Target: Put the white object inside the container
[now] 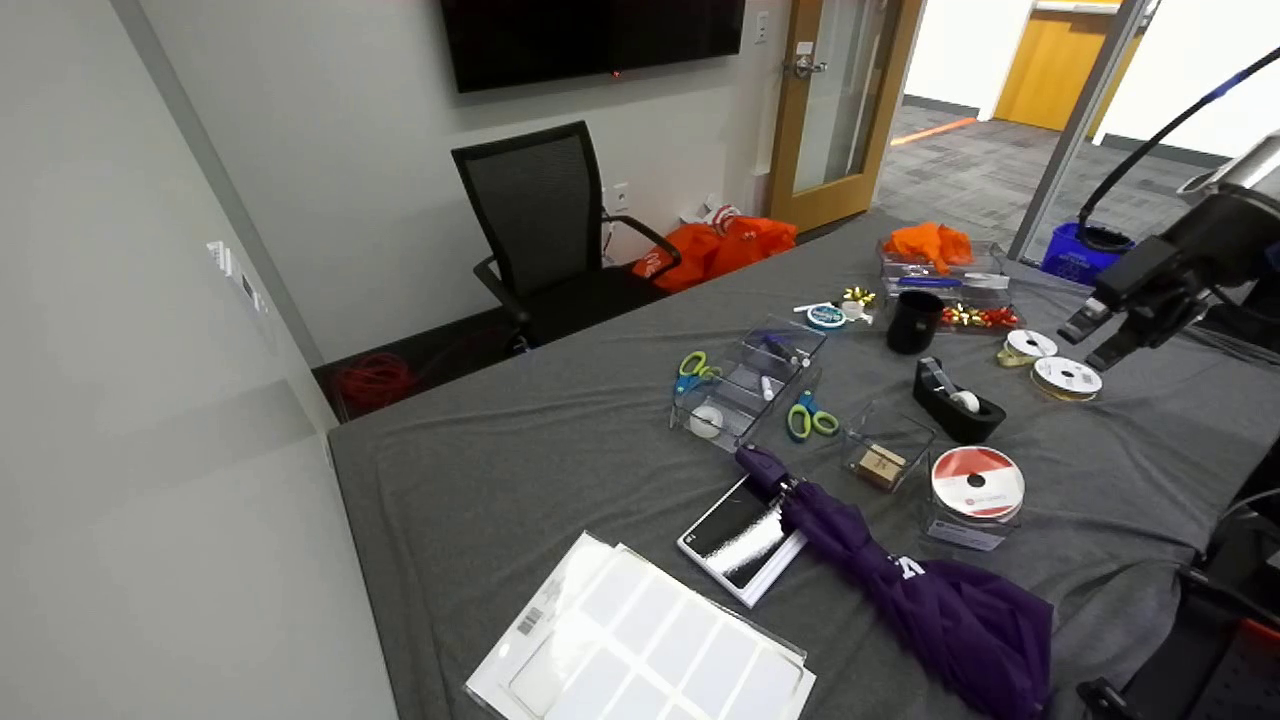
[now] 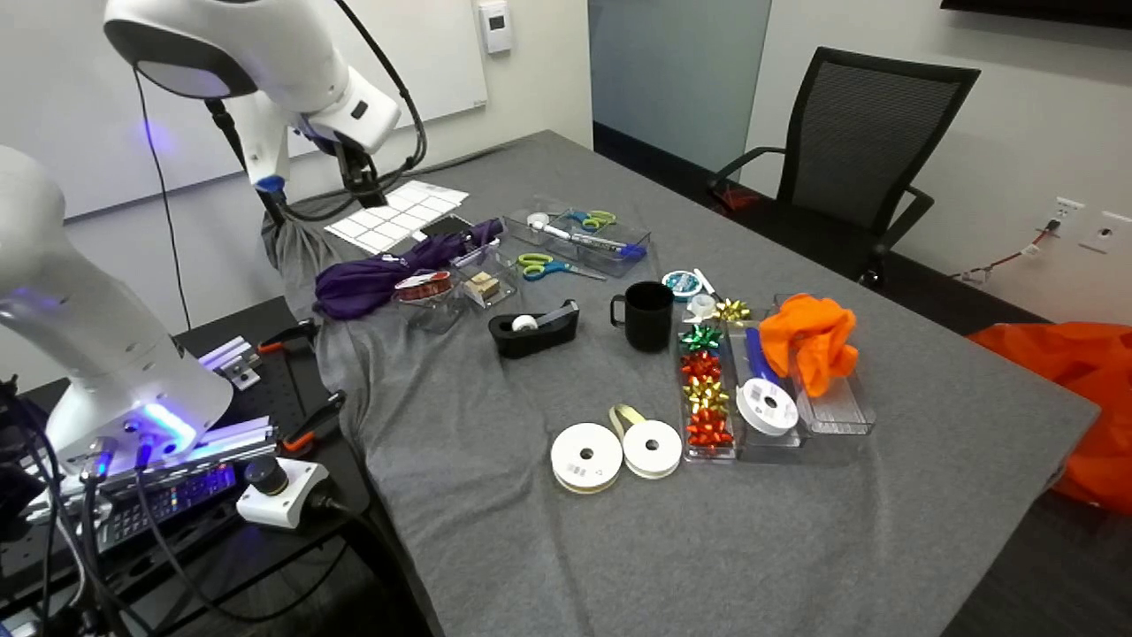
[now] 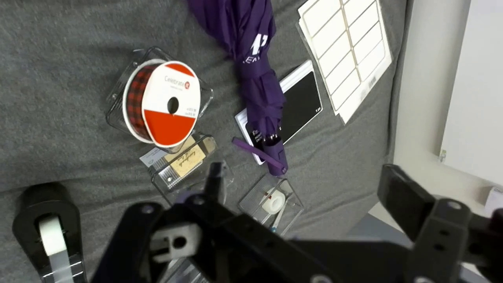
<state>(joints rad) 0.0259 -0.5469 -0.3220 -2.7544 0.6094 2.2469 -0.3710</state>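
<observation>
Gripper (image 3: 301, 179): above the grey cloth-covered table (image 3: 346, 157), its two black fingers (image 3: 214, 184) spread wide apart.
White object: a ribbon spool (image 3: 171, 104) with a white-and-red face and plaid ribbon, lower than the gripper, ahead and left of the left-hand finger in the wrist view; its face is tilted.
Clear container (image 3: 117, 110): directly under the spool, likewise ahead and left of that finger; whether the spool rests on the rim or partly inside cannot be told.
Small clear box (image 3: 168, 176): just beside the spool, its near corner overlapped by the left-hand fingertip in the wrist view; a tan block (image 3: 188, 161) is in it.
Tape dispenser (image 3: 43, 200): black, left of both fingers in the wrist view.
Umbrella (image 3: 255, 78): purple, folded, ahead of the gap between the fingers, lying across a dark-faced packet (image 3: 304, 104).
Label sheets (image 3: 347, 51): ahead, toward the right-hand finger's side.
Clear tray (image 3: 251, 196): seen between the fingers, with a white tape roll (image 3: 269, 206) in it.
Plain white spools (image 2: 586, 456): two, well apart from the gripper in an exterior view.
Mug (image 2: 648, 316): black, also well apart from the gripper.
Orange cloth (image 2: 806, 343): farther from the gripper than the mug.
</observation>
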